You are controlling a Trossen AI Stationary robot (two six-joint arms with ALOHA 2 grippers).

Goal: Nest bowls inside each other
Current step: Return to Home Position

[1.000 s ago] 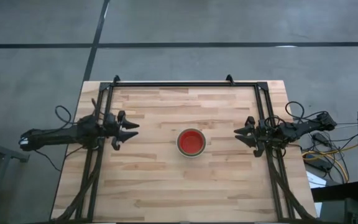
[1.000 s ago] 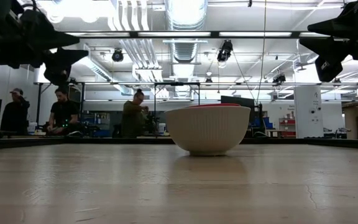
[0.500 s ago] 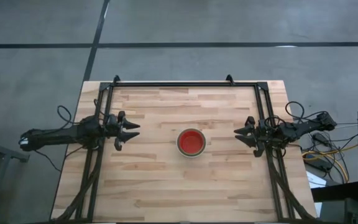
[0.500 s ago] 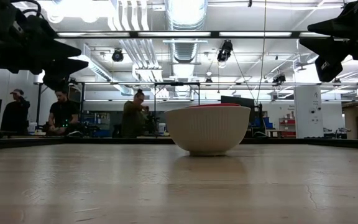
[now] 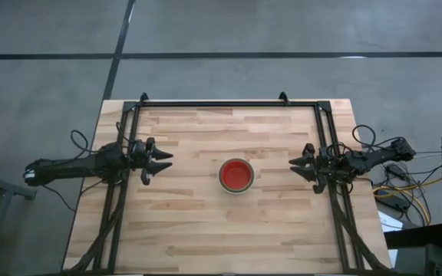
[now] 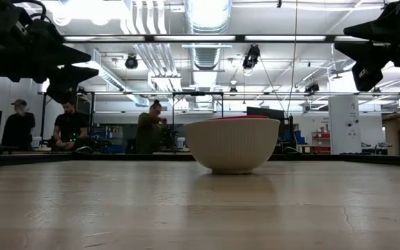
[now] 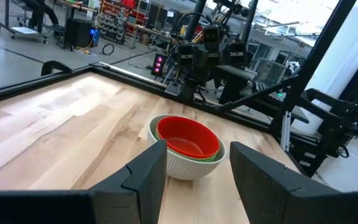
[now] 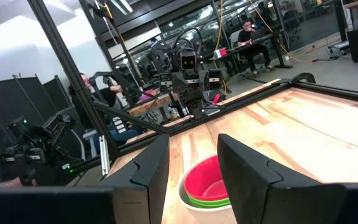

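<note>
The bowls (image 5: 235,175) sit nested in one stack around the middle of the table (image 5: 206,230). The red bowl (image 7: 188,137) is on top, a green rim (image 8: 209,200) peeks out under it, and the pale white-grey bowl (image 6: 232,144) is on the outside. The left gripper (image 5: 167,161) hovers well off to the stack's left and the right gripper (image 5: 291,165) well off to its right. Both have fingers spread apart, holding nothing.

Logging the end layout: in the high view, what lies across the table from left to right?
Left gripper, open → bowl stack, red on top → right gripper, open.
</note>
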